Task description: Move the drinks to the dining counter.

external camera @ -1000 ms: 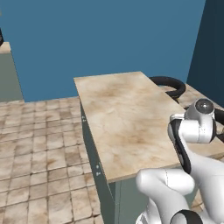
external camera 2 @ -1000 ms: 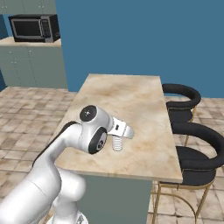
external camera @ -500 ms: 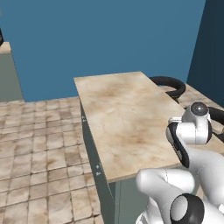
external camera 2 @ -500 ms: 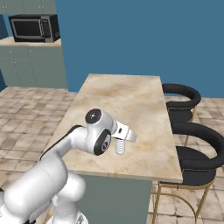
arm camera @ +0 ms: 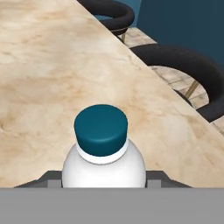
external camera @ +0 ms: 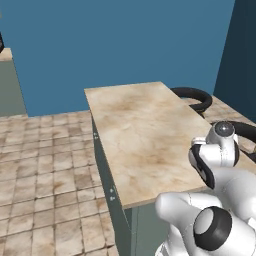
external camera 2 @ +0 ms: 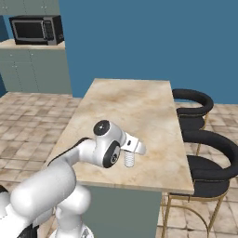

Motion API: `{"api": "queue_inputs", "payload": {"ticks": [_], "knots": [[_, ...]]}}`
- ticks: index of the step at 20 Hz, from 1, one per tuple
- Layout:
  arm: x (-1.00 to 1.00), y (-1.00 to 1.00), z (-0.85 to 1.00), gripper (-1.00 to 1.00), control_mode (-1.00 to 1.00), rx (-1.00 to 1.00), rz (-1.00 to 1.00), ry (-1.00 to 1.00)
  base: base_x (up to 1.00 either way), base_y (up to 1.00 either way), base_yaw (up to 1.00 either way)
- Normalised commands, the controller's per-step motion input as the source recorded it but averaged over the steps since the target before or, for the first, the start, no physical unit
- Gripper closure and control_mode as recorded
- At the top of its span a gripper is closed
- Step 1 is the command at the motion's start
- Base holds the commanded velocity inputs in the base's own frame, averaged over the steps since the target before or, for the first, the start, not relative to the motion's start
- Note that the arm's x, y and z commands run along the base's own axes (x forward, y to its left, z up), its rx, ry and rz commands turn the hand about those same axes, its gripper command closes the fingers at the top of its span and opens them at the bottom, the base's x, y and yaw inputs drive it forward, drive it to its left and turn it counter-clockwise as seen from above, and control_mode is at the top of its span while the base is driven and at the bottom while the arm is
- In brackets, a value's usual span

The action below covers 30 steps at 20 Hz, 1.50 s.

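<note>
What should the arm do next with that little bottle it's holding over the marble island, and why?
Probably lower it a little and let go. The claw is shut on the water bottle, teal cap up, over the dining counter near the stools. Whether the bottle's base touches the marble yet, I cannot tell, so easing down before opening seems safest.

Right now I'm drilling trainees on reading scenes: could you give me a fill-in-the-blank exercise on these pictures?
1. The gripper is shut on the water ____.
2. The water bottle has a cap coloured ____.
3. The bottle is above the marble dining ____.
4. Beside the dining counter stand black ____.

Missing words: bottle; teal; counter; stools
</note>
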Motion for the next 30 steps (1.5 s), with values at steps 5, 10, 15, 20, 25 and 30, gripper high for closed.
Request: {"api": "queue_inputs", "payload": {"ticks": [5,10,15,20,25,30], "knots": [[0.02,-0.04,-0.16,1.0,-1.0,0.0,-0.02,0.0,0.0,0.0,0.0],[0.02,-0.07,-0.15,1.0,-1.0,0.0,-0.02,0.01,0.0,0.0,0.0],[0.03,-0.08,-0.15,1.0,-1.0,0.0,-0.02,0.02,0.0,0.0,0.0],[0.06,-0.1,-0.17,1.0,-1.0,0.0,-0.03,0.03,0.0,0.0,0.0],[0.07,-0.08,-0.17,1.0,-1.0,0.0,-0.03,0.03,0.0,0.0,0.0],[0.12,-0.07,-0.2,1.0,-1.0,0.0,-0.02,0.01,0.0,0.0,0.0]]}}
